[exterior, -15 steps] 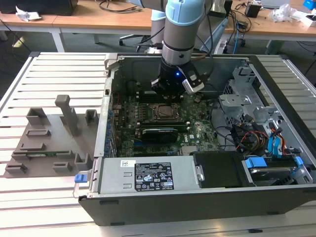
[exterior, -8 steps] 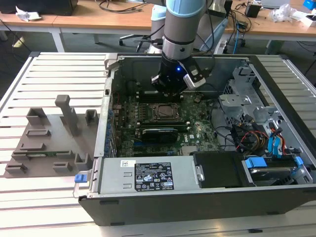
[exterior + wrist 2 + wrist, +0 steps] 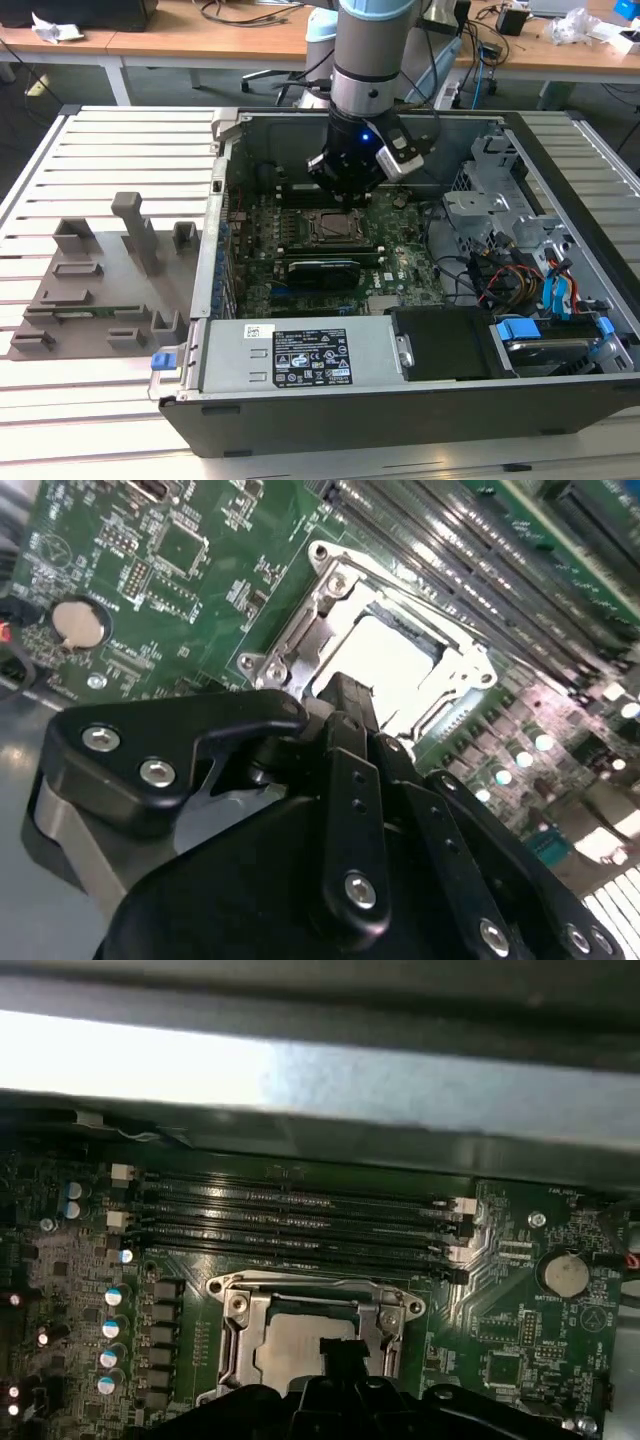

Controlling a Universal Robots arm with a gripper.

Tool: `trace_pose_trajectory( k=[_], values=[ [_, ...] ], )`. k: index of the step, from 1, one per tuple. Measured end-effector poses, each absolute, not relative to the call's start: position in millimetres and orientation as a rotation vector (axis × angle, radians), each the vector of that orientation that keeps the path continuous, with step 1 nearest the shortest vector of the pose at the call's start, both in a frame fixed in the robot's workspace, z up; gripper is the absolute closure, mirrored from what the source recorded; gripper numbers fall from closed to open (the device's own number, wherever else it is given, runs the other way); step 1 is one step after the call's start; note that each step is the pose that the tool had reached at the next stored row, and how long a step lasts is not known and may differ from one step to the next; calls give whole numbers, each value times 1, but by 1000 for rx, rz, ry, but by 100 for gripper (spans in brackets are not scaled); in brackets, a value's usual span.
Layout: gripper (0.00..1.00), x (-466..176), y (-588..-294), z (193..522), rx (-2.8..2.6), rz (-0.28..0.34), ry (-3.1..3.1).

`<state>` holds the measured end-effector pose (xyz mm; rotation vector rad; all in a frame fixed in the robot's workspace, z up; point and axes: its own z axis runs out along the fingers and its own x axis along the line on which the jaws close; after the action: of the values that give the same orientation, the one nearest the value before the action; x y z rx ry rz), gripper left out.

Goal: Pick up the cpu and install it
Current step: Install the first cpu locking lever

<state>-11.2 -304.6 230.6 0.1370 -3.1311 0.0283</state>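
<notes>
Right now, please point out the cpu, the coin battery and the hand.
cpu (image 3: 295,1345), first wrist view, its metal top.
coin battery (image 3: 564,1274), first wrist view, its face.
hand (image 3: 352,197), exterior view, fingertips.

A lab or workshop: wooden desks strewn with cables behind a slatted metal worktable.

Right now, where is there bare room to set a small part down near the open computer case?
The slatted table is bare beyond the grey holder blocks and along its near edge, at the exterior view's left. Inside the computer case it is crowded: motherboard, cables, and the gripper over the cpu.
</notes>
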Motion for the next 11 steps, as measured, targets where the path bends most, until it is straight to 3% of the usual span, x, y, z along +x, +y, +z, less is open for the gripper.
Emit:
trace_pose_trajectory(
  k=[7,11],
  values=[
    [89,-11,-305,275,137,28,-3131],
    [89,-11,-305,279,137,28,-3131]
  ],
)
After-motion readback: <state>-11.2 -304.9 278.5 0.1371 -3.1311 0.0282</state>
